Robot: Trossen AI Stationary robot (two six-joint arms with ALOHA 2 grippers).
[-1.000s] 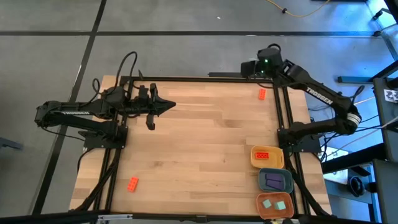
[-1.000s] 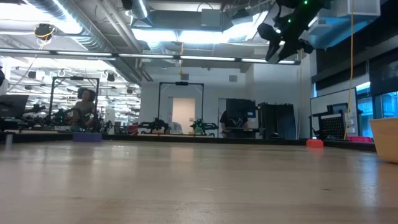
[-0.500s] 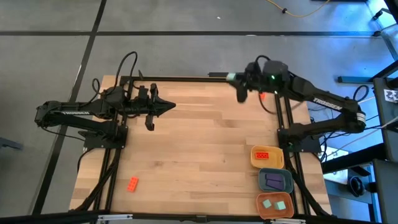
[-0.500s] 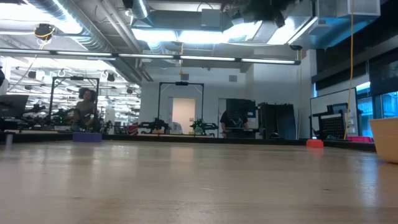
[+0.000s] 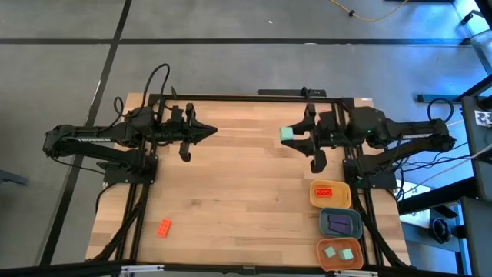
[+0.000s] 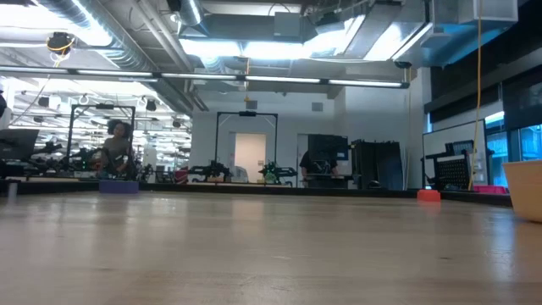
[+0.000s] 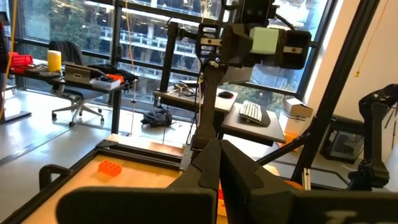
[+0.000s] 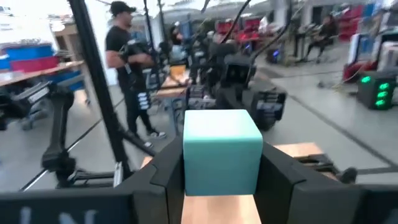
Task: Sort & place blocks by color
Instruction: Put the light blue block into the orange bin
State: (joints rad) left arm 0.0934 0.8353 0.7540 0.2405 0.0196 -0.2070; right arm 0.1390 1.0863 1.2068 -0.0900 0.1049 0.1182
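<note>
The right pincer (image 5: 294,136) hangs above the far right part of the wooden surface (image 5: 238,185), pointing toward the middle, its fingers (image 8: 283,180) clamped on a teal-green block (image 5: 287,133); the right wrist view shows that cube (image 8: 221,158) squeezed squarely between the two dark fingers. Across from it, the left pincer (image 5: 209,131) waits over the far left part of the surface, its fingers pressed together into a point, as the left wrist view shows (image 7: 219,165). That same view catches the right arm farther off with the teal-green block (image 7: 267,41) held up in the air, and an orange-red block (image 7: 110,167) lying on the surface near the far edge. Another orange-red block (image 5: 164,227) lies alone near the front left corner. Along the right edge sit three trays in a row: a yellow tray (image 5: 316,201) holding an orange-red block (image 5: 324,192), a blue-grey tray (image 5: 358,228) holding purple blocks (image 5: 338,223), and an orange tray (image 5: 323,261) holding two teal-green blocks (image 5: 339,251). A person (image 8: 129,68) in dark clothes stands in the room beyond the surface.
</note>
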